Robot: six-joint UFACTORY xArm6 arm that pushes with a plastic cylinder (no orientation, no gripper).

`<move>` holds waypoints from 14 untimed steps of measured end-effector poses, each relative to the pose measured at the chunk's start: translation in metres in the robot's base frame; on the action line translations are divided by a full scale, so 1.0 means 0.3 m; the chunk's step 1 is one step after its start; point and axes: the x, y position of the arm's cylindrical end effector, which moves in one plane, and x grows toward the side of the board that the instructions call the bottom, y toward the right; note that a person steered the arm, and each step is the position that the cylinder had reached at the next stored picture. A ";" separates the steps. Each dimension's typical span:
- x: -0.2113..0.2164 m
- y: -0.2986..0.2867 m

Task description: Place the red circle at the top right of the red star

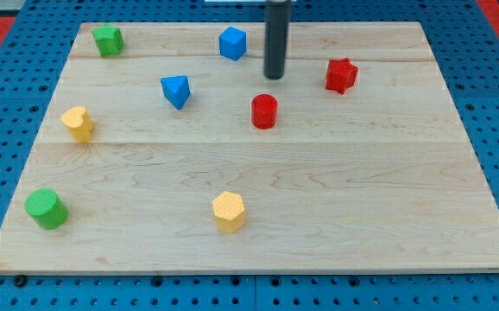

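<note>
The red circle point(264, 111), a short red cylinder, stands on the wooden board near the middle, a little toward the view's top. The red star point(341, 75) lies up and to the right of it, near the view's top right. My tip point(274, 76) is the lower end of a dark rod that comes down from the view's top. It is moving just above the red circle, a short gap apart, and to the left of the red star.
A blue cube point(232, 42) sits left of the rod. A blue triangle point(176, 90), a yellow heart point(78, 123), a green block point(108, 40), a green cylinder point(46, 208) and a yellow hexagon point(229, 212) lie elsewhere on the board point(370, 199).
</note>
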 end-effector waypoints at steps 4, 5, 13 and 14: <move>0.223 -0.070; 0.130 -0.027; -0.200 0.370; -0.222 0.450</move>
